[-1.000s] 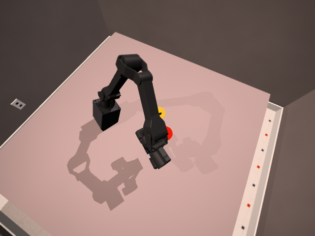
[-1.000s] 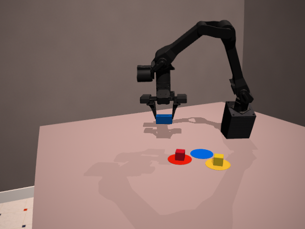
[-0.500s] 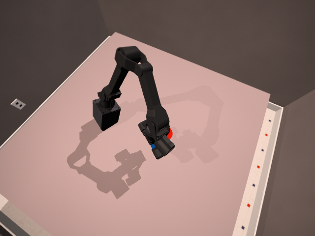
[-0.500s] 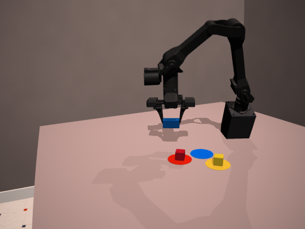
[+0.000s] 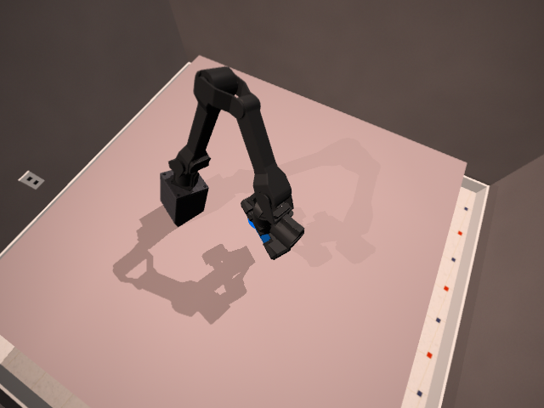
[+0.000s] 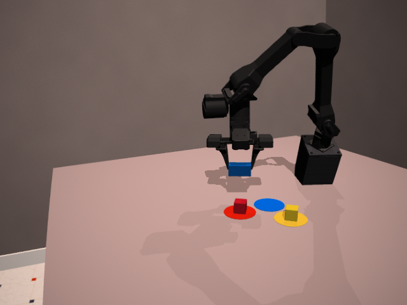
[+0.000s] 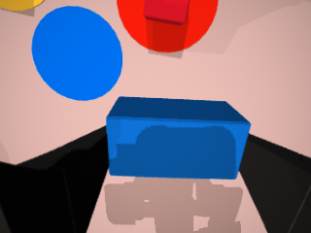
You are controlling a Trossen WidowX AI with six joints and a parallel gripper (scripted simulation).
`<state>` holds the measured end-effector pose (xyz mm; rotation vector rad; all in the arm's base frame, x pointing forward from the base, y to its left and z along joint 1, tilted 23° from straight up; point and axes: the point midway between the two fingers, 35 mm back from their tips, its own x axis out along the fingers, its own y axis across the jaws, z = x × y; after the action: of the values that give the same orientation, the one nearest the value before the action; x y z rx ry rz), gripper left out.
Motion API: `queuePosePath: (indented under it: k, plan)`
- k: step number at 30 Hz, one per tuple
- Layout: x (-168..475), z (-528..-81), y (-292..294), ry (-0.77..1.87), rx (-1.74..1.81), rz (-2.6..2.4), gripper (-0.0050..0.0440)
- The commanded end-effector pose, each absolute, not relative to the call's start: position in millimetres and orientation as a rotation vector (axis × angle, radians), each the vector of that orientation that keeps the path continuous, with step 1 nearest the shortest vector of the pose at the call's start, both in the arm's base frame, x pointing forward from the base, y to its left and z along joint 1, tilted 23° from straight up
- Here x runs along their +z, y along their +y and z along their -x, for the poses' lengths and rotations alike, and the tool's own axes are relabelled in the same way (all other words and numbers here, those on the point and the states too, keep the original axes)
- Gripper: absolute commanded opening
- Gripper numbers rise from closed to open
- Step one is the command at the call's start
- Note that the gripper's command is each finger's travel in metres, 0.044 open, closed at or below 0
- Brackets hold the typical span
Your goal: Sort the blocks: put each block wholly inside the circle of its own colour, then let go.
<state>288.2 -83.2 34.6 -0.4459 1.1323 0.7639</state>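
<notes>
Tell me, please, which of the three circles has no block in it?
The blue circle; the red circle holds the red block and the yellow circle the yellow block.

Arm (image 6: 262, 65) is matte black all over, chunky rounded links on a boxy black base (image 6: 317, 164) with small screws on its top face. Black cylindrical housing (image 6: 214, 105) sticks out at the wrist; pincer (image 6: 239, 162) has a wide crossbar and two thin tapered black fingers.
</notes>
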Motion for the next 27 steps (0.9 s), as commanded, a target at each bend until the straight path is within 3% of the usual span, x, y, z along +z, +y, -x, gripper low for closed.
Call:
queuePosePath:
  k: [1, 27]
  plan:
    - [42, -285, -70, 1.117, 0.742, 0.465, 0.027]
    - [36, -251, -6, 1.106, 0.747, 0.455, 0.027]
